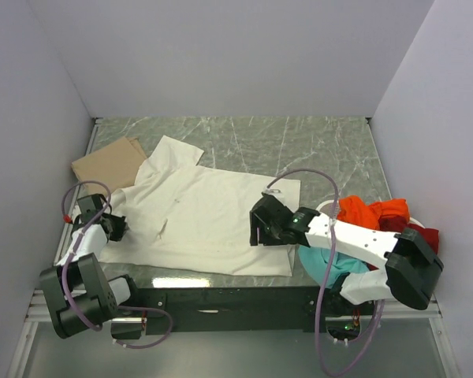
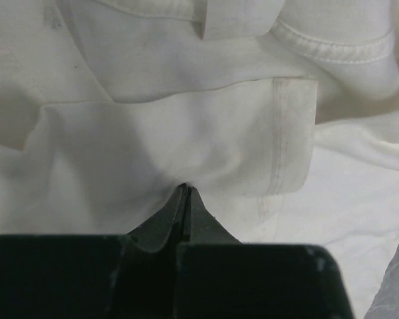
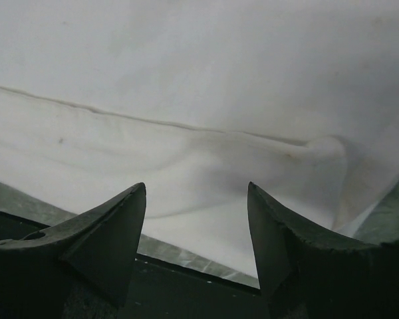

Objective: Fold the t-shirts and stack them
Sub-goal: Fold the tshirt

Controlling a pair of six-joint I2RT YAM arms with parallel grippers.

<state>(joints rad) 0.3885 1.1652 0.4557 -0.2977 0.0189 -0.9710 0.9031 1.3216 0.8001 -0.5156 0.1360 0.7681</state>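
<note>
shirt: cream-white t-shirt (image 1: 205,216) flat on the marble table (image 1: 299,142), long axis left-right, hem toward the right arm | left gripper (image 2: 186,189): pinched shut on its near sleeve | right gripper (image 3: 196,189): jaws wide, just over the near hem corner, nothing held

Robot lab cell: white walls (image 1: 236,55) round marble-look tabletop (image 1: 299,142) w/ robot arms (image 1: 355,240) bolted on.

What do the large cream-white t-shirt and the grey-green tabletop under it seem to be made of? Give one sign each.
The large cream-white t-shirt: soft matte cloth, probably cotton; it creases, and its sleeve hem shows stitching. The grey-green tabletop: marble or marble-print laminate, slightly glossy; pale veins cross it.
</note>
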